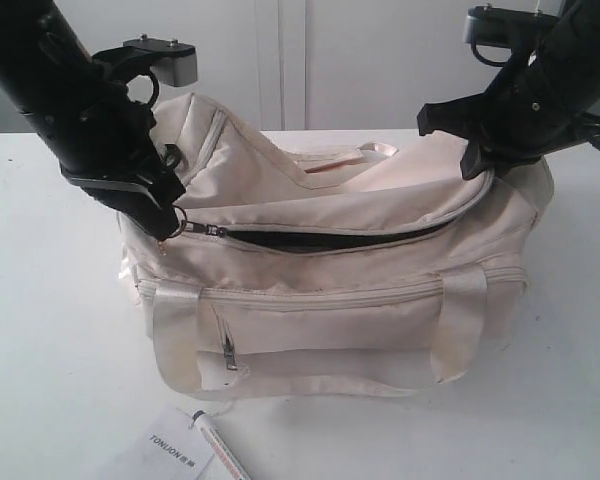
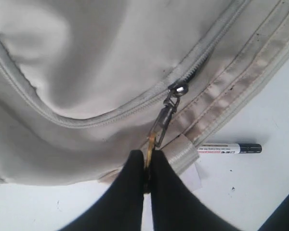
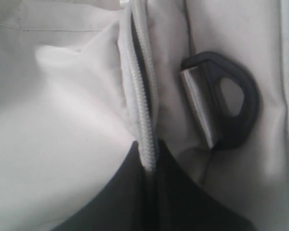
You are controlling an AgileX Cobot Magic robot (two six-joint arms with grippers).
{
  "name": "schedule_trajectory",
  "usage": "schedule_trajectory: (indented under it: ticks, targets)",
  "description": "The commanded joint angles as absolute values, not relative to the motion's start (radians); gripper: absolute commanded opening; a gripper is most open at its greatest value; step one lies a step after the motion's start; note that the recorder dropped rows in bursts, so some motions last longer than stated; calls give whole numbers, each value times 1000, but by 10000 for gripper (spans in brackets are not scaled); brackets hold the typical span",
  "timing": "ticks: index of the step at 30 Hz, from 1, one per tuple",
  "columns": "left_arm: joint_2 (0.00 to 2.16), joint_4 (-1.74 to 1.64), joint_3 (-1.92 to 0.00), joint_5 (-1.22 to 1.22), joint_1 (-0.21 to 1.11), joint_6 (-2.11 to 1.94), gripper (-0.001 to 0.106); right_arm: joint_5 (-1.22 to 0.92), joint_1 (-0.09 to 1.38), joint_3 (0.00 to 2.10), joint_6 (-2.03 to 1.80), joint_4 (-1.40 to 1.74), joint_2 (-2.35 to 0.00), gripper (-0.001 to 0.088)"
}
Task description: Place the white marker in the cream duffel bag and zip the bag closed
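Cream fabric fills the middle of the scene: the cream duffel bag (image 1: 330,300) sits on the white counter (image 1: 40,350) with its long side towards the onlooker. A shiny strap handle (image 1: 175,330) hangs down its front, over a front pocket (image 1: 310,330) whose zip is shut.

Main zip (image 1: 320,240): it gapes along most of the top, showing a dark slit from the left end almost to the right end.

Left hand (image 1: 170,215) (image 2: 147,166): its jaws are pressed together right by the gold ring of the zipper pull (image 2: 161,122), at the bag's left end. The slider sits at that end.

Right hand (image 1: 480,160) (image 3: 149,163): at the bag's right end, it is clamped on the zip-edged fabric, the toothed tape running down between its dark fingers. A black ring (image 3: 226,103) on a webbing loop lies just beside it.

White marker (image 1: 220,450) (image 2: 229,148): it is outside the bag, flat on the counter in front of the left front corner, dark cap pointing away from the bag. It lies by a paper tag (image 1: 170,445) printed "TONLION". From here it seems to touch the tag's edge, though the frame cuts off both too soon to be sure.
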State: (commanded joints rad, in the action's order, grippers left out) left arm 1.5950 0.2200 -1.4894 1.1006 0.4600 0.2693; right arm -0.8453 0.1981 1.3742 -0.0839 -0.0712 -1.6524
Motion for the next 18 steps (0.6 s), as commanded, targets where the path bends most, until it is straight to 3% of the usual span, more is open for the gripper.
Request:
schedule_trajectory:
  ticks: [9,12,18]
  targets:
    - [1595,238,-1489,1103,460,269,0,-858,198,1374,-166,-71,-1652,15]
    - [1595,257,-1489,1099,460,269,0,-869,198,1374,-168,-71,-1652,104]
    - [1595,269,-1489,1097,460,269,0,-905,198,1376,-188,-76,-1652,369]
